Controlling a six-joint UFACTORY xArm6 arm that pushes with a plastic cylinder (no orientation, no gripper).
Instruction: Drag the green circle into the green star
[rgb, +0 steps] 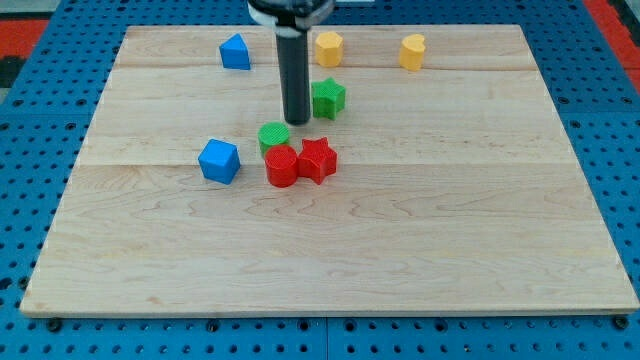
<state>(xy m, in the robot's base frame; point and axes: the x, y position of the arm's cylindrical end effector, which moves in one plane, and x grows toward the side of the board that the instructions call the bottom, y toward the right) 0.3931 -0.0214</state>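
Note:
The green circle lies near the board's middle, touching the red circle just below it. The green star lies up and to the right of the green circle, apart from it. My tip stands between the two green blocks, just right of and above the green circle and left of the green star. It looks close to the circle's upper right edge; I cannot tell if it touches.
A red star touches the red circle's right side. A blue cube lies to the left. A blue block, a yellow hexagon and a yellow block lie near the wooden board's top edge.

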